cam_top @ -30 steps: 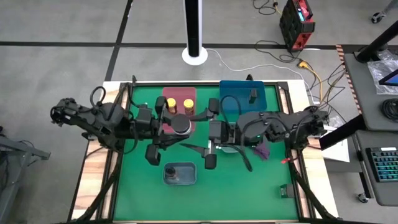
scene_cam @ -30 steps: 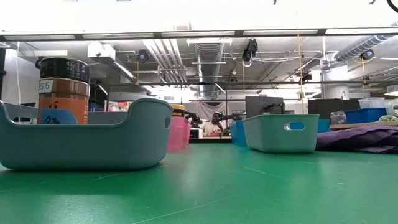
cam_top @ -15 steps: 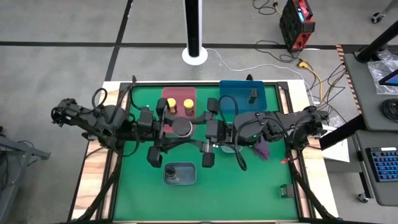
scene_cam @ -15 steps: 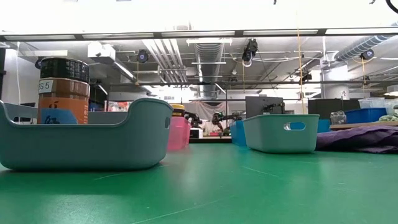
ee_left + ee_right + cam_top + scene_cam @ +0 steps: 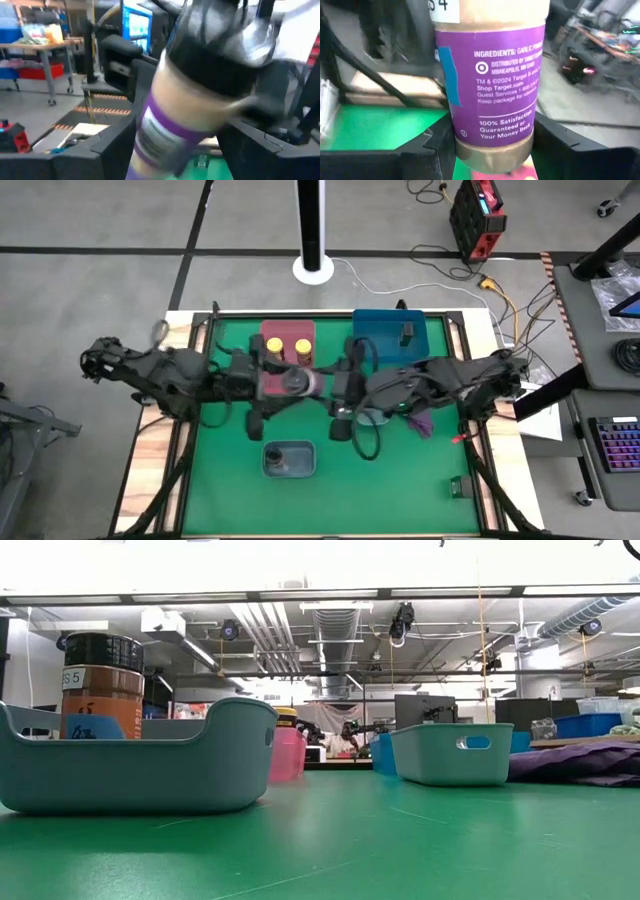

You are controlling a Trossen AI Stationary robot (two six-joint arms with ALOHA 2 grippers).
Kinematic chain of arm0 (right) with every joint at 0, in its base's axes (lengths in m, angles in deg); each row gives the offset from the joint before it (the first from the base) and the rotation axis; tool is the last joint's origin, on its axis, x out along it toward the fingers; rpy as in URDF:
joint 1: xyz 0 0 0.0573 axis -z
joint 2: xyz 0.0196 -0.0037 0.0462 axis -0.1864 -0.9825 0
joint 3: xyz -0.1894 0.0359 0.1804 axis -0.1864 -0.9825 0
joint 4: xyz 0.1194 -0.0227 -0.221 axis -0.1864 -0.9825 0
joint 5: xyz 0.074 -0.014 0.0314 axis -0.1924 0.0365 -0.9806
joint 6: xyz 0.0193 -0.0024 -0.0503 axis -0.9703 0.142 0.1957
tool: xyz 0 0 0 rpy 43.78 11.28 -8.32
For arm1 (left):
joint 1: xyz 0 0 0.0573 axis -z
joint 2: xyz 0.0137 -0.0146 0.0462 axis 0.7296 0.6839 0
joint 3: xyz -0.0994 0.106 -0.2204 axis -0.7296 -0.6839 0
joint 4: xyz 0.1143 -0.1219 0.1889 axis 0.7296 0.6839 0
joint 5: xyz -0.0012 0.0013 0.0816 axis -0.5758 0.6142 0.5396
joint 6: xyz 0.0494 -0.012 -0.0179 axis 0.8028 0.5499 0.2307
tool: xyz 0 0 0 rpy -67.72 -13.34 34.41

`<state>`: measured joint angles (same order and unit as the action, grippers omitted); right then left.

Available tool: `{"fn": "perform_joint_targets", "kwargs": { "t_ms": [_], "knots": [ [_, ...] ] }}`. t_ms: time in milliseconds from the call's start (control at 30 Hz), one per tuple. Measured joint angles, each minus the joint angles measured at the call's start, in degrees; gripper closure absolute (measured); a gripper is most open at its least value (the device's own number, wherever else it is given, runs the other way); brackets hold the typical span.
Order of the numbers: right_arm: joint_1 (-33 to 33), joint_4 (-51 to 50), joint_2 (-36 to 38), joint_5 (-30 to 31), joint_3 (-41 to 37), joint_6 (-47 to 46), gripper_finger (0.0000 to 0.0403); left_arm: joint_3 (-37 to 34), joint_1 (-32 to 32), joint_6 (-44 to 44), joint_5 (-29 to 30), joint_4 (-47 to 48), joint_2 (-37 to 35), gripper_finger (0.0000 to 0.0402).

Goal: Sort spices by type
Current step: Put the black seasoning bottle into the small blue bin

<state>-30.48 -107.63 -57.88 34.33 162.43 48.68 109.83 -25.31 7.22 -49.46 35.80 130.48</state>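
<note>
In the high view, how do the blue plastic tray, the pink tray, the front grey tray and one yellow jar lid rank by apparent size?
Blue plastic tray
Pink tray, partly hidden by the left gripper, and front grey tray look alike, so unranked
Yellow jar lid smallest

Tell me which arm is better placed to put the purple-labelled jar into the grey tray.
Probably left. The left gripper grips the purple-labelled jar, close to the grey tray in the high view. The right gripper also meets the jar but reaches farther across.

Grey floor (image 5: 100, 240), ceiling ducts (image 5: 335, 625) overhead
</note>
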Motion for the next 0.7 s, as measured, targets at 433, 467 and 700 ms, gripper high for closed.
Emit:
{"fn": "perform_joint_targets", "kwargs": {
  "t_ms": [433,467,700],
  "knots": [
    [0.0,-6.0,0.1,5.9,-0.1,-3.0,0.0219,1.4,-0.2,-0.4,5.5,0.8,-1.2,0.015],
    [0.0,-7.1,0.2,6.6,-0.1,-3.4,0.0219,1.6,-0.3,-0.4,5.7,1.3,-1.3,0.015],
    [0.2,-15.9,-0.3,8.2,-0.2,-8.6,0.0219,3.3,-0.2,0.0,6.5,4.3,-1.4,0.014]
  ]
}}
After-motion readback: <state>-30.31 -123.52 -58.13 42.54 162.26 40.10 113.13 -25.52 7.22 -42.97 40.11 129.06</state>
